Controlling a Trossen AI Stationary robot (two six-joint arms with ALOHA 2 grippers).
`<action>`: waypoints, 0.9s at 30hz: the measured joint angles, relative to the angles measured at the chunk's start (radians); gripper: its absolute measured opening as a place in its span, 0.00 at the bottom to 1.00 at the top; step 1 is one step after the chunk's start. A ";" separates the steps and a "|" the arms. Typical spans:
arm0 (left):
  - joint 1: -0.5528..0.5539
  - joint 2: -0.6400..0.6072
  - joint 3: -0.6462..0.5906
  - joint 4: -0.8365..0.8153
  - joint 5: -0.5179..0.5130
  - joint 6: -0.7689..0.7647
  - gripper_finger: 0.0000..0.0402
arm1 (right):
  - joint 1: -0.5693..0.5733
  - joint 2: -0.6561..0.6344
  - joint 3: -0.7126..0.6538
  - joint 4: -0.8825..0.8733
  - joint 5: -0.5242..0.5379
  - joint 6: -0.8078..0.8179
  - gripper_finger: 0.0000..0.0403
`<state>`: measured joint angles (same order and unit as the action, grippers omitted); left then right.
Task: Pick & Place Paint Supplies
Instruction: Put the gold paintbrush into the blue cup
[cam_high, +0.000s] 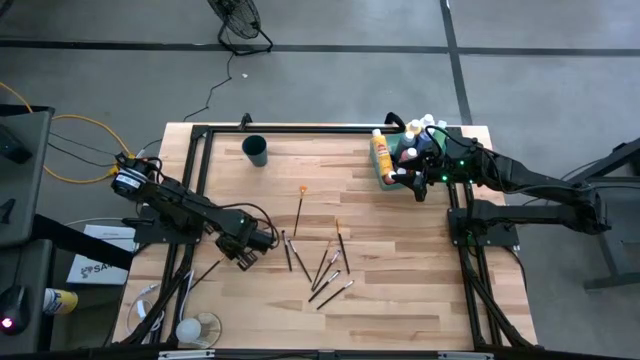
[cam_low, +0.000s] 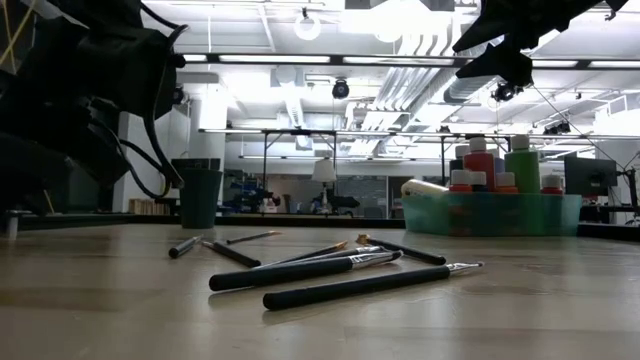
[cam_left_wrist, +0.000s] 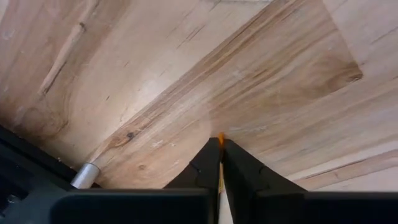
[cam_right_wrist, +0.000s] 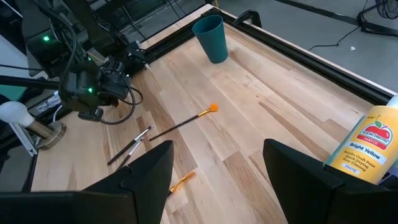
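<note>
Left gripper (cam_left_wrist: 220, 163) fingers pinched closed on a thin orange-tipped paintbrush (cam_left_wrist: 220, 138), low over the wooden table (cam_high: 400, 260) near scattered brushes (cam_high: 328, 272). Right gripper (cam_right_wrist: 217, 168) fingers spread open, holding nothing, above the green tray (cam_low: 500, 213) of paint bottles (cam_low: 480, 160) at the far right corner.

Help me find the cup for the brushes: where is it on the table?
In the high view, the dark cup stands upright near the table's far edge, left of centre, beyond the scattered brushes.
</note>
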<state>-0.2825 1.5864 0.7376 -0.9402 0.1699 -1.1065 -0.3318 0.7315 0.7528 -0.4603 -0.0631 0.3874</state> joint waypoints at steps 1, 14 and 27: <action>0.000 0.000 0.000 0.000 0.000 0.000 0.02 | 0.000 0.000 0.000 0.000 0.000 0.000 0.60; 0.000 -0.018 0.030 -0.008 -0.016 0.003 0.00 | 0.000 0.000 0.000 0.000 -0.021 0.000 0.60; 0.002 -0.113 0.151 -0.013 -0.138 0.001 0.00 | 0.000 0.000 0.000 0.000 -0.018 0.000 0.60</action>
<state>-0.2806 1.4730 0.8889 -0.9531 0.0319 -1.1052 -0.3318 0.7314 0.7528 -0.4603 -0.0814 0.3874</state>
